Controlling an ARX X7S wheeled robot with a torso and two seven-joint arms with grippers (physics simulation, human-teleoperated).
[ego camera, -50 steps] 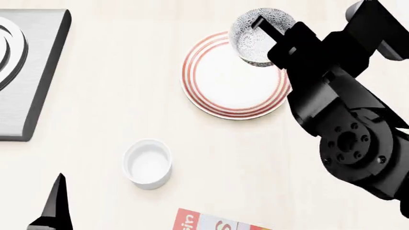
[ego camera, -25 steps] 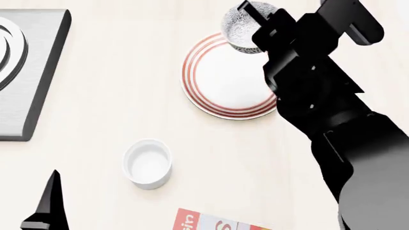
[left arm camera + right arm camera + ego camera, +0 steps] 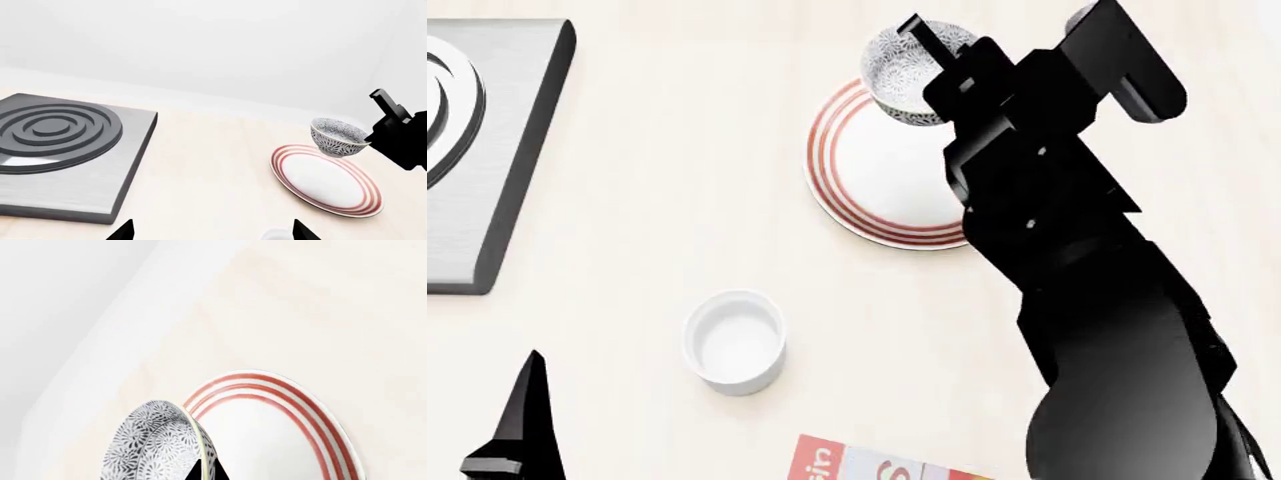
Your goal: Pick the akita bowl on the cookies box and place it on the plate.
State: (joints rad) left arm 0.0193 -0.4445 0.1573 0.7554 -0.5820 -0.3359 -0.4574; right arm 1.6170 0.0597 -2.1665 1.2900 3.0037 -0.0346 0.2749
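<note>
Bowl (image 3: 904, 70) gripped over plate (image 3: 874, 180) far rim

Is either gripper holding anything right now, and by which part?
The right gripper holds the akita bowl by its rim, above the plate. The left gripper holds nothing.

Matt pale counter, glazed crockery, brushed-metal hob plate

The counter (image 3: 667, 200) looks like smooth, matt, pale wood. The akita bowl (image 3: 337, 137) and the plate (image 3: 327, 180) seem glazed ceramic, the bowl finely patterned outside, the plate smooth with a soft sheen. The white cup (image 3: 735, 341) is plain and matt. The hob plate (image 3: 67, 155) reads as brushed grey metal; the cookies box (image 3: 881, 465) as printed card. The right arm (image 3: 1094, 300) is satin black plastic.
</note>
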